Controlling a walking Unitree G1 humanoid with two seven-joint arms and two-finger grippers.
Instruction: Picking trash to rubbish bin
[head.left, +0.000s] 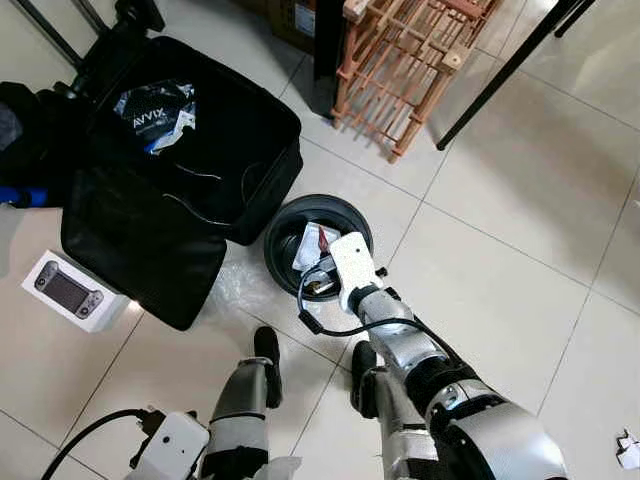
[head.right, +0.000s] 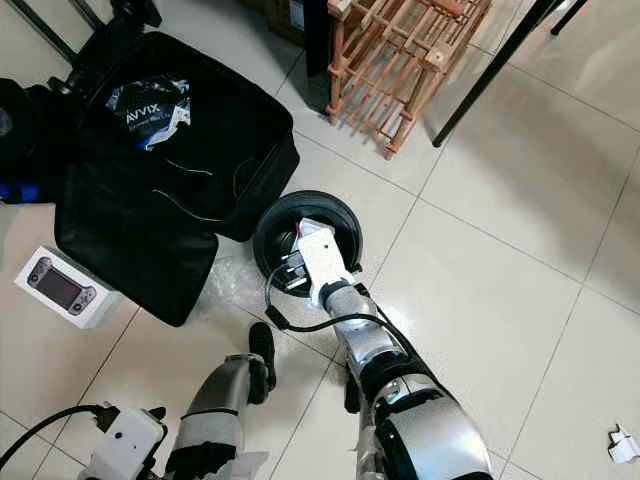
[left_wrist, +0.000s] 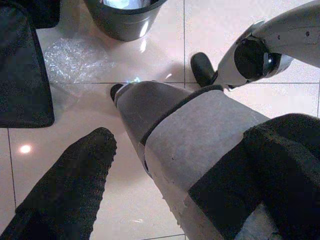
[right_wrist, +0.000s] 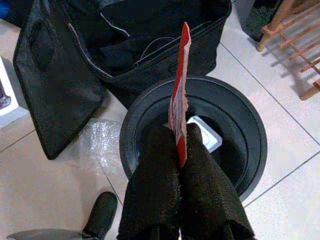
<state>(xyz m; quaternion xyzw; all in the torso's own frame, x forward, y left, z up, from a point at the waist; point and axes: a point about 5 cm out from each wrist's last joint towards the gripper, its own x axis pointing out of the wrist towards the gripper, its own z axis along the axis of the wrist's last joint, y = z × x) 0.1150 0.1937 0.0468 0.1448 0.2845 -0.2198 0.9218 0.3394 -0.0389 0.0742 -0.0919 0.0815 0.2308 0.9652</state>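
A round black rubbish bin (head.left: 283, 228) stands on the tiled floor just ahead of my feet. My right gripper (right_wrist: 178, 146) hangs over its open mouth, shut on a flat red and white wrapper (right_wrist: 179, 95) that stands upright above the fingers. In the head views the right wrist (head.left: 352, 262) covers the fingers, and the wrapper (head.left: 314, 243) shows over the bin. A white piece (right_wrist: 209, 136) lies inside the bin (right_wrist: 252, 150). My left arm (head.left: 175, 445) hangs idle by my leg, its gripper (left_wrist: 180, 137) open.
An open black bag (head.left: 170, 170) lies left of the bin, with a white console box (head.left: 70, 290) beside it. Clear plastic film (head.left: 238, 288) lies at the bin's foot. A wooden rack (head.left: 415, 60) and a black stand leg (head.left: 500, 80) are beyond. Crumpled paper (head.left: 628, 450) lies far right.
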